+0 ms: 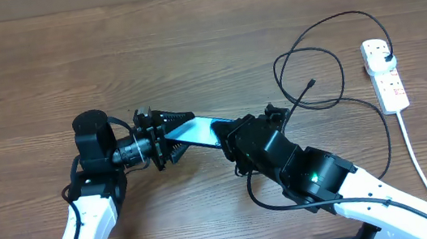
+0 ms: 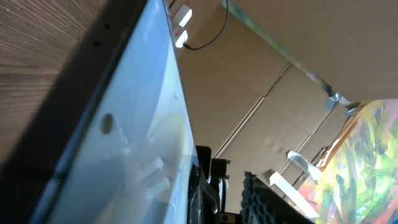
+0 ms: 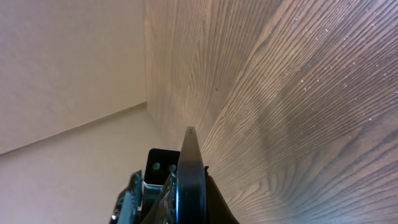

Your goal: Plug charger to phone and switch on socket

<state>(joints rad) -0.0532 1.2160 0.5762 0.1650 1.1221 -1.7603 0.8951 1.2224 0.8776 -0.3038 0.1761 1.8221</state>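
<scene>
The phone (image 1: 201, 129), its screen glowing blue, is held up off the table between my two grippers. My right gripper (image 1: 226, 139) is shut on its right end. In the right wrist view the phone (image 3: 190, 163) shows edge-on between the fingers (image 3: 186, 193). My left gripper (image 1: 181, 135) is open, its fingers spread around the phone's left end. The phone's screen (image 2: 124, 124) fills the left wrist view beside the fingers (image 2: 230, 196). The charger cable (image 1: 328, 56) lies in loops at the right, its connector tip (image 1: 311, 83) free on the table. Its plug (image 1: 388, 58) sits in the white socket strip (image 1: 385, 78).
The strip's thick white cord (image 1: 415, 152) runs toward the front right edge. The strip (image 2: 181, 25) and a bit of black cable (image 2: 211, 34) show far off in the left wrist view. Bare wooden table lies at the left and back.
</scene>
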